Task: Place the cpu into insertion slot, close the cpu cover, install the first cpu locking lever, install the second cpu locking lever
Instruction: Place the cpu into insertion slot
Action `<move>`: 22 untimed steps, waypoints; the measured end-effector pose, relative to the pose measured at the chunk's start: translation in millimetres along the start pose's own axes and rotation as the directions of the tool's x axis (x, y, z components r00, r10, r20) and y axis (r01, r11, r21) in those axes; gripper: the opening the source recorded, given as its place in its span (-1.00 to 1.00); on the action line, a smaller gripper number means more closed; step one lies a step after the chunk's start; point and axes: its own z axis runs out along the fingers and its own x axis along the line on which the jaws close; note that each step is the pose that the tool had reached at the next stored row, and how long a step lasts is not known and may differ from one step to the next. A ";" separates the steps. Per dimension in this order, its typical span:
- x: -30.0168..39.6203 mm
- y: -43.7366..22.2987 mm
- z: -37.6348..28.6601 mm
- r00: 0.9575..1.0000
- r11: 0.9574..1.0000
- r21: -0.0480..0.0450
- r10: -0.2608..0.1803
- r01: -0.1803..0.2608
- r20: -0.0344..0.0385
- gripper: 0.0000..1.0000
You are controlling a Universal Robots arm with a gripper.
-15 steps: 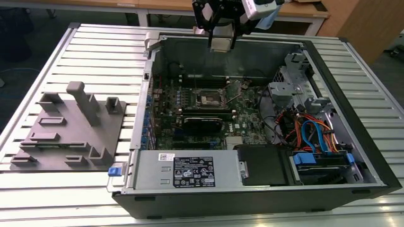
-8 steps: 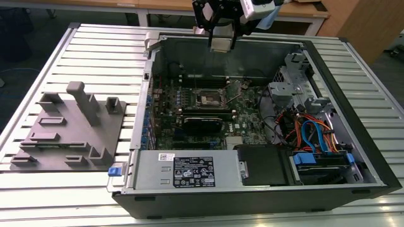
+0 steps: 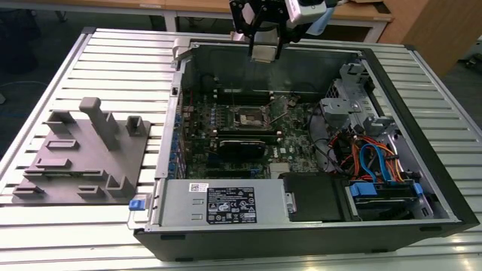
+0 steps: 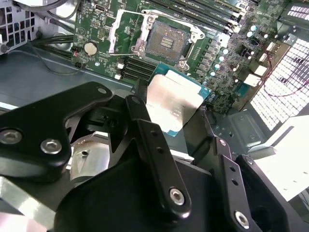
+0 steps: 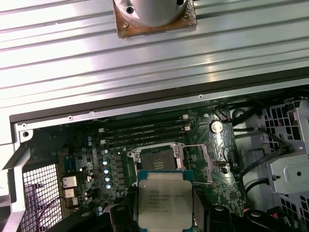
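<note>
At the exterior view's left, a grey moulded fixture with upright posts and shallow pockets lies on the slatted metal tabletop. Just beside it toward the exterior view's right is an open computer case, lying on its side with its inside facing up. A silver power supply with a label sits along the case's near edge, in the lower middle of the frame. Beyond it lies the green circuit board, and near the board's middle is the square socket. In the second wrist view the socket shows its dark centre uncovered. The thin silvery cover is swung up off it and stands at one side. In the first wrist view the socket lies just beside the long black memory slots. At the top middle of the exterior view the hand hangs above the case's far wall, well apart from the board. It is closed on the chip, gripping it by two opposite edges. Both wrist views show the black fingers pressed against the sides of the chip, with its dull silver top facing the camera. In the first wrist view the chip sits in the hand in the air, not in the socket. At the exterior view's right, a metal drive cage stands over blue and orange cables.
</note>
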 end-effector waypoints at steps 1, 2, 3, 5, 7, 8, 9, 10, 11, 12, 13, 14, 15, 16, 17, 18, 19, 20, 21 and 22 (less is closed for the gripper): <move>0.0 0.0 0.0 1.000 1.000 0.000 0.000 0.000 0.000 0.08; 0.0 0.0 0.0 1.000 1.000 0.000 0.000 0.000 0.000 0.08; 0.0 0.0 0.0 1.000 1.000 0.000 0.000 0.000 0.000 0.08; 0.0 0.0 0.0 1.000 1.000 0.000 0.000 0.000 0.000 0.08; 0.0 0.0 0.0 1.000 1.000 0.000 0.000 0.000 0.000 0.08; 0.0 0.0 0.0 1.000 1.000 0.000 0.000 0.000 0.000 0.08; 0.0 0.0 0.0 1.000 1.000 0.000 0.000 0.000 0.000 0.08; 0.0 0.0 0.0 1.000 1.000 0.000 0.001 -0.001 0.000 0.08; 0.0 0.0 0.0 1.000 1.000 0.000 0.002 -0.002 0.000 0.08; 0.0 0.0 0.1 1.000 1.000 0.000 0.004 -0.004 0.000 0.08; 0.0 0.0 0.2 1.000 1.000 0.000 0.009 -0.009 0.001 0.08; 0.1 -0.1 0.3 1.000 1.000 0.000 0.018 -0.018 0.002 0.08; 0.1 -0.1 0.4 1.000 1.000 0.000 0.031 -0.031 0.003 0.08; 0.1 -0.1 0.4 0.999 0.999 -0.001 0.046 -0.046 0.004 0.08; 0.1 -0.1 0.5 0.998 0.998 -0.001 0.060 -0.060 0.005 0.08; 0.1 -0.1 0.6 0.997 0.997 -0.002 0.074 -0.074 0.007 0.08; 0.2 -0.1 0.6 0.996 0.996 -0.002 0.088 -0.088 0.008 0.08; 0.1 -0.1 0.6 0.995 0.995 -0.002 0.101 -0.101 0.009 0.08; 0.2 -0.1 0.6 0.994 0.994 -0.003 0.112 -0.112 0.010 0.08; 0.3 -0.1 0.7 0.992 0.992 -0.003 0.122 -0.122 0.011 0.08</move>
